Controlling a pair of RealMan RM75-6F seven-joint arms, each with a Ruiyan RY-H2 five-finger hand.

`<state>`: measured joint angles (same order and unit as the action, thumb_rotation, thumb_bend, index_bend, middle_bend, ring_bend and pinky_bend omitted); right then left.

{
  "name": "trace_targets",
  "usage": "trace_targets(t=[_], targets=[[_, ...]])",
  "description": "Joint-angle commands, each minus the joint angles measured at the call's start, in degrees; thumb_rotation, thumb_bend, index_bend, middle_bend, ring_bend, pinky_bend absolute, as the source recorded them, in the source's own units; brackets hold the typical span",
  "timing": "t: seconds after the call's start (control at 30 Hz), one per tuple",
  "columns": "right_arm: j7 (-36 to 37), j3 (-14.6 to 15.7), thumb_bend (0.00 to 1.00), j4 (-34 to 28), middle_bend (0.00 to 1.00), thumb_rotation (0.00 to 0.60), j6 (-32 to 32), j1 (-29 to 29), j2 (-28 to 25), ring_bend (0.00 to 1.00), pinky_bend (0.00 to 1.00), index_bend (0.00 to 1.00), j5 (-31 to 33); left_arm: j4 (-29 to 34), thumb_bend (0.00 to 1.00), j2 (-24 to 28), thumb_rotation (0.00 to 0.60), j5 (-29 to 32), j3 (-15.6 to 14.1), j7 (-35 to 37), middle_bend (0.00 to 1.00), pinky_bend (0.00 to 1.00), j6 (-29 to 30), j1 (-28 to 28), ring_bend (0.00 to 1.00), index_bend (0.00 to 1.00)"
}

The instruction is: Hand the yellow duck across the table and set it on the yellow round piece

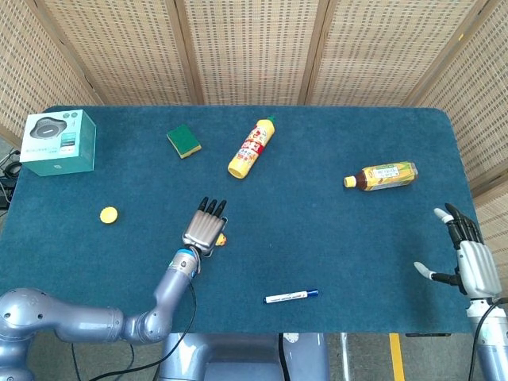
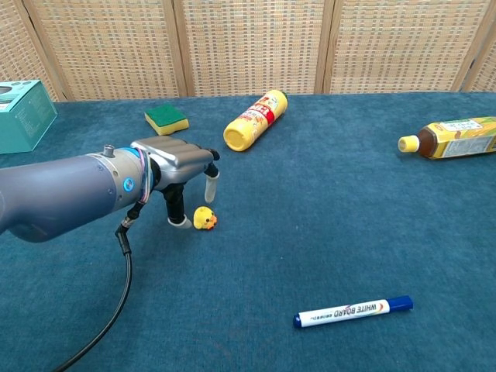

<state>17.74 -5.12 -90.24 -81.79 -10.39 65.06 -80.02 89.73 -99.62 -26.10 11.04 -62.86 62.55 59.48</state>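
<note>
Yellow duck (image 2: 204,219) sits on the blue cloth table (image 1: 333,238), your left hand (image 2: 183,161) over it, thumb down just beside it, holding nothing.

Yellow round piece (image 1: 109,214) lies well apart to the left. Around you: green sponge (image 1: 184,140), yellow bottle (image 1: 252,148), tea bottle (image 1: 382,176), marker (image 2: 353,311), teal box (image 1: 57,142). Your right hand (image 1: 468,262) hangs released at the table's edge. Wicker screens (image 1: 254,48) behind.
</note>
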Motion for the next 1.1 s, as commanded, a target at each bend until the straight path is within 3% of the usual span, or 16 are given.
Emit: trace_targets(t=[0.03, 1.1], targets=[[0.25, -0.18, 0.09, 0.08, 0.0, 0.6, 0.17, 0.09, -0.07, 0.0, 0.0, 0.1, -0.11, -0.52, 0.26, -0.46, 0.6, 0.24, -0.45, -0.16, 0.0, 0.0, 0.16, 0.43, 0.0, 0.39], [1.48, -1.51, 0.09, -0.01, 0.0, 0.6, 0.73, 1.04, -0.23, 0.0, 0.0, 0.11, -1.22, -3.09, 0.3, -2.7, 0.6, 0.62, -3.82, 0.3, 0.0, 0.0, 0.72, 1.56, 0.0, 0.44]])
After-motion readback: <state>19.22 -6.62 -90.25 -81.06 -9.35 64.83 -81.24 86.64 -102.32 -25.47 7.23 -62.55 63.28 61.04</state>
